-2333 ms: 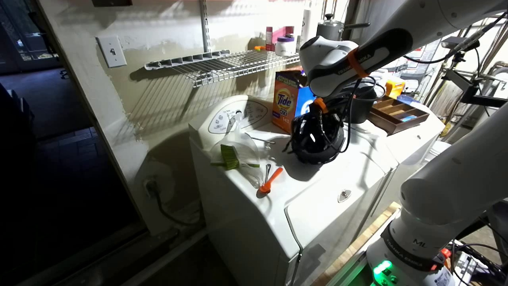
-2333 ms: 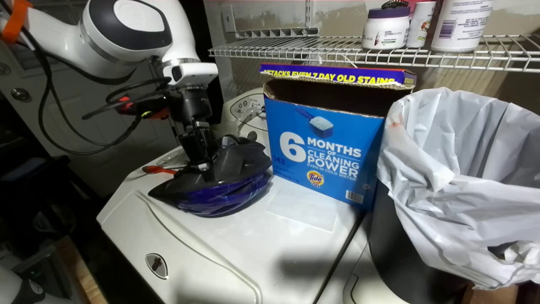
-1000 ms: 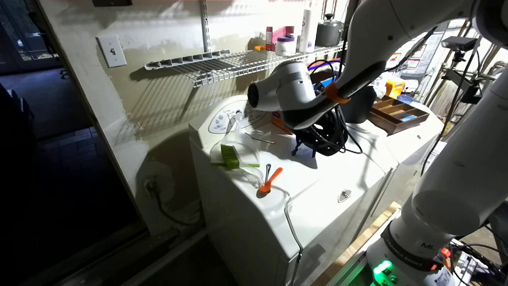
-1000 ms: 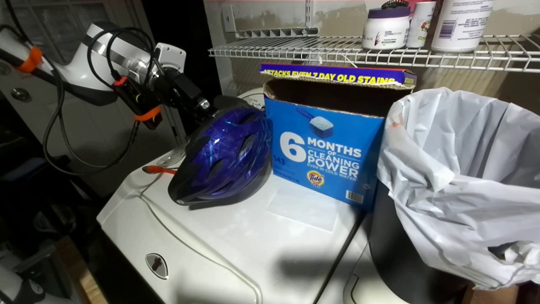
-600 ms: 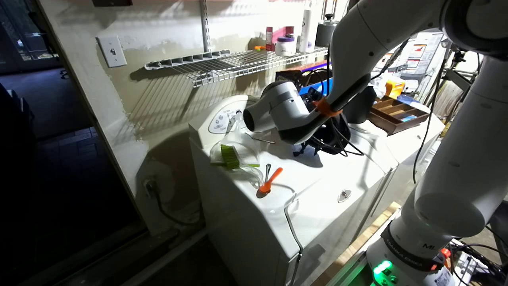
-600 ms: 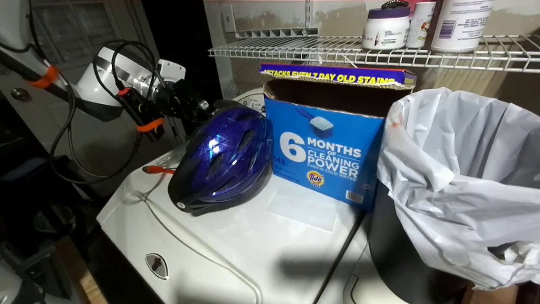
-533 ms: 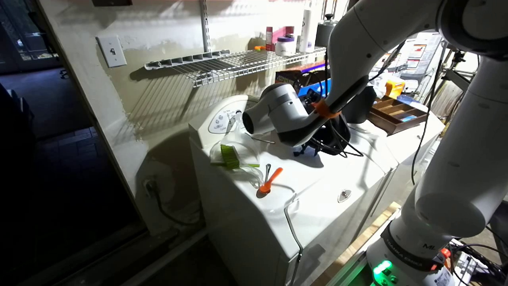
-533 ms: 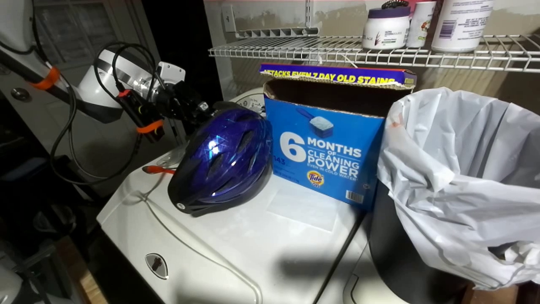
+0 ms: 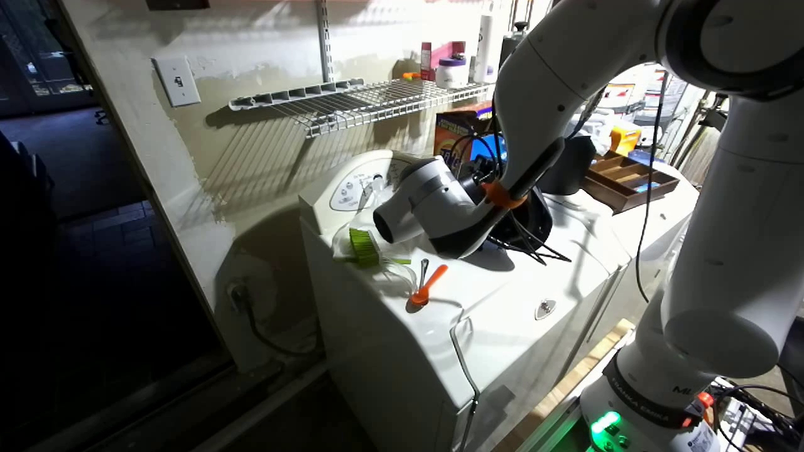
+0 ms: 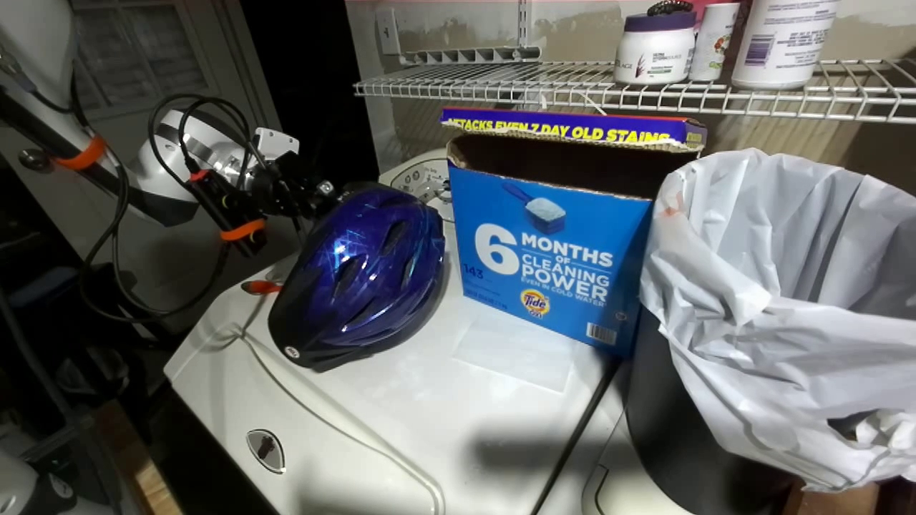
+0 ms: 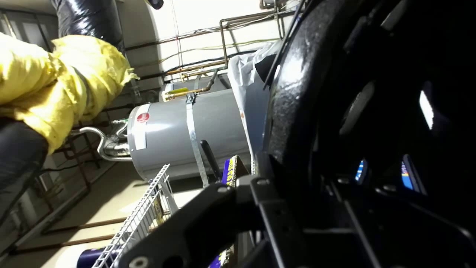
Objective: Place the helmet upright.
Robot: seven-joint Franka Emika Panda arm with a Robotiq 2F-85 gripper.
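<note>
Blue slotted helmet [image 10: 365, 268], glossy, tilted, in black hand [image 10: 329, 192]

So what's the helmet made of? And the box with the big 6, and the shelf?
The helmet looks like hard plastic outside: glossy, with bright glints. The box seems smooth printed cardboard, with rough brown edges. The shelf has thin crossing rods, probably metal, coated white.

The gripper [image 11: 297, 176] clasps the helmet [image 11: 331, 85] by its dark rim [image 11: 293, 91]
</note>
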